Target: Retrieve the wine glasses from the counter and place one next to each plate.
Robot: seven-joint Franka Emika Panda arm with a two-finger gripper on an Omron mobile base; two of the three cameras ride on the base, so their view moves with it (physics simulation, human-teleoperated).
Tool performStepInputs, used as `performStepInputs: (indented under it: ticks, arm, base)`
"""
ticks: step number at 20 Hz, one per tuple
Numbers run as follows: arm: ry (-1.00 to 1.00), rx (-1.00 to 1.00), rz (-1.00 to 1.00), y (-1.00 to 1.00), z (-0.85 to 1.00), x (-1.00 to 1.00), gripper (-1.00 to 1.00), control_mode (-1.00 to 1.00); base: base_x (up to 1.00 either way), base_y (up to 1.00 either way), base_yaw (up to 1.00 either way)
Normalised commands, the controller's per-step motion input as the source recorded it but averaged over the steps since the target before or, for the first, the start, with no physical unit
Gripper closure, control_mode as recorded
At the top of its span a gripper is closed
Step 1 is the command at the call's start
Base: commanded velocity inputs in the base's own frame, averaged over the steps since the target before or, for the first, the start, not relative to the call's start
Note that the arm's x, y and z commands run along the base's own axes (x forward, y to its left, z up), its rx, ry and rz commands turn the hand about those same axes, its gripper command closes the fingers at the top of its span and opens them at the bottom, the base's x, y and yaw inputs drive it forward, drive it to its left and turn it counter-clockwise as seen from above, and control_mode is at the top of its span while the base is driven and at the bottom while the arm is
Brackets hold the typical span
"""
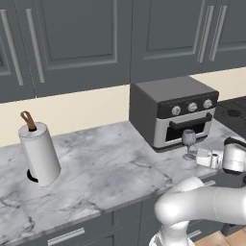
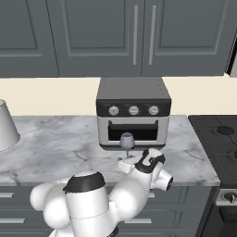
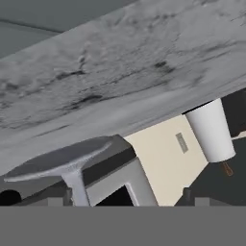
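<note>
Here one wine glass (image 1: pixel 189 139) upright, one toaster oven (image 1: pixel 174 110), one paper-towel roll (image 1: pixel 40 153)

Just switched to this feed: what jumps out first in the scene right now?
A single wine glass stands upright on the counter, right in front of the toaster oven, with the gripper low beside its stem and foot. The hand view shows the foot close up, at the lower left. Far along the counter stands a paper towel roll, and the black stove lies on the oven's other side.
</note>
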Motion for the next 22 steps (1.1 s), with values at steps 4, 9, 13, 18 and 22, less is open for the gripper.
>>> performStepInputs:
  ticks: [4, 9, 13, 18, 22]
  arm:
    - [0.1, -0.02, 0.0, -0.27, -0.46, -0.04, -1.0, -1.0]
    - [-0.02, -0.02, 0.0, -0.11, -0.06, -0.01, -1.0, -1.0]
    - [-0.2, -0.05, 0.0, 0.04, 0.11, 0.0, -1.0, -1.0]
    - [-0.23, -0.06, 0.0, 0.16, 0.12, 0.0, -1.0, -1.0]
    - [-0.09, -0.02, 0.0, 0.08, 0.01, 0.03, -1.0, -1.0]
  base:
    - [0.0, 0.0, 0.0]
    - [0.0, 0.0, 0.0]
    - [0.0, 0.0, 0.0]
    - [0.0, 0.0, 0.0]
    - [0.0, 0.0, 0.0]
